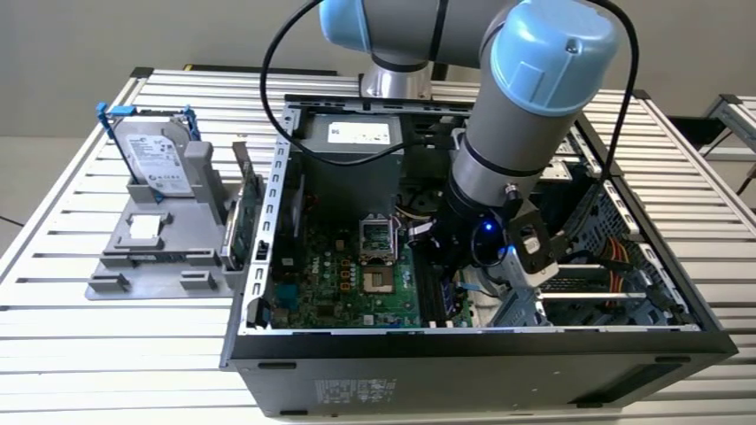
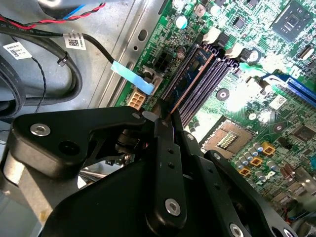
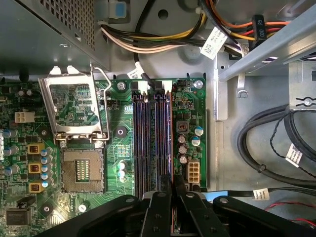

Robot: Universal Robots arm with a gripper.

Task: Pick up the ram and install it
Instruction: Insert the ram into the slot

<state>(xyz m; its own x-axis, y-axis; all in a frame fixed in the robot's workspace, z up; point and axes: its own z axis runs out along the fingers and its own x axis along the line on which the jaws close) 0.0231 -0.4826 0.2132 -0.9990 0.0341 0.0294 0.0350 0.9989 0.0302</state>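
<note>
You see the arm point(image 1: 520, 133) reaching down into the open computer case point(image 1: 473, 354), which lies on the slatted bench point(image 1: 71, 336) in the middle of the exterior view. The pincer point(image 1: 455, 266) is low over the green motherboard point(image 1: 354, 274), near the centre of that frame and just at the exterior view's right of the processor socket point(image 1: 375, 237).

In the second wrist view, the pincer point(image 2: 168, 121) has its two black fingers point(image 2: 165, 148) pressed close on a thin edge, and this is the ram point(image 2: 195, 71). It is a slim bluish stick with a copper-coloured edge, and it runs from the fingertips toward the upper right of the frame, along the row of dark memory slots point(image 2: 212, 79). It lies in line with one slot, but you cannot tell if it is fully seated.

In the first wrist view, the pincer point(image 3: 173, 190) is at the bottom centre of the frame, with the memory slots point(image 3: 148, 138) running straight up from it. The open processor socket point(image 3: 81, 170) stays at the lower left there.

At the exterior view's left, a grey holder point(image 1: 165, 239) stands on the bench with a silver hard drive point(image 1: 154, 155) leaning in it.
</note>
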